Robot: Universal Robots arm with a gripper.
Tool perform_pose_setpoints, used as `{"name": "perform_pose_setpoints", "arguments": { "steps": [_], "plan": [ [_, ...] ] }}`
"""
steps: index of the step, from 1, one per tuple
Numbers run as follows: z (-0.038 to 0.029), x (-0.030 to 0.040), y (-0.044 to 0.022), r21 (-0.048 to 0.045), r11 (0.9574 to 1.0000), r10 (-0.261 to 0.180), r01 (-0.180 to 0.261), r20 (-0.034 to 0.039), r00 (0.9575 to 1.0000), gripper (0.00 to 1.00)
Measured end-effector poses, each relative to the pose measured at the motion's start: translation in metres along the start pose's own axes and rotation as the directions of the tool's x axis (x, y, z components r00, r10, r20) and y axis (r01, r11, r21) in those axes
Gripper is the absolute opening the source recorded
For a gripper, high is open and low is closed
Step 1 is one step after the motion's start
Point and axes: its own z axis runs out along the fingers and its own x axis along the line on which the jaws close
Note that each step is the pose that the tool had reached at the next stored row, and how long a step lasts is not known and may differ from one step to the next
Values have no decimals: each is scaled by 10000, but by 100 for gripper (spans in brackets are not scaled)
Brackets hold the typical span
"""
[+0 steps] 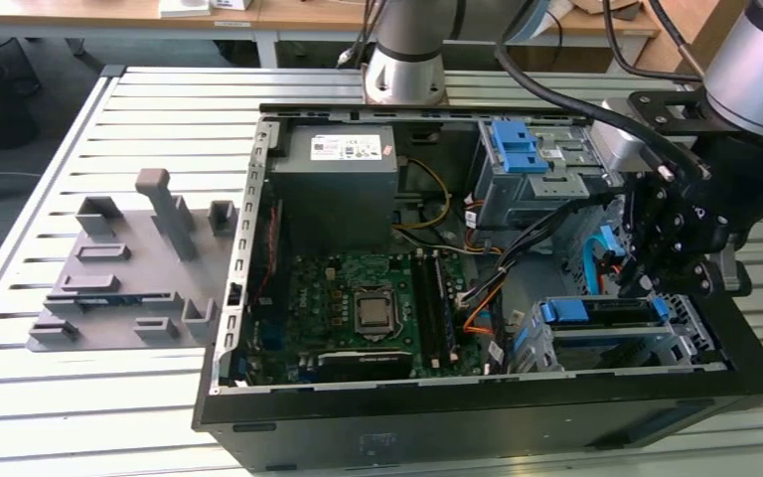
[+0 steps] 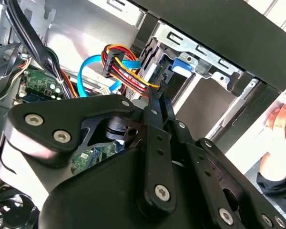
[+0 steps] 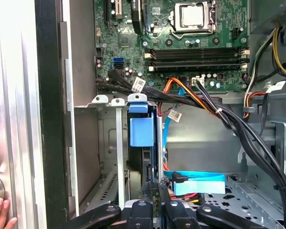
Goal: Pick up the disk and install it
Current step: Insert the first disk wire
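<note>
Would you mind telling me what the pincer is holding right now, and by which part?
It cannot be told: the black pincer sits at the end of the blue-bracketed silver disk standing in its grey metal bay, but any contact is hidden.

case (image 1: pixel 488 417): we see it open on the slatted worktop (image 1: pixel 116 397)
tool (image 1: pixel 667 268): above the drive cage (image 1: pixel 620 333), exterior view's right
disk (image 1: pixel 600 310): blue-bracketed, seated in that cage
grey fixture (image 1: pixel 130 268): exterior view's left
</note>
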Motion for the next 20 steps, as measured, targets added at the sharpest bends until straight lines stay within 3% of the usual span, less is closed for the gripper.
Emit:
{"name": "perform_pose_setpoints", "arguments": {
  "steps": [12,15,20],
  "plan": [
    [18,2,-5,-70,9997,252,-252,11,9997,16],
    [26,7,-16,-107,9996,253,-252,47,9997,16],
    [41,14,-50,-190,9995,248,-247,44,9997,16]
  ]
}}
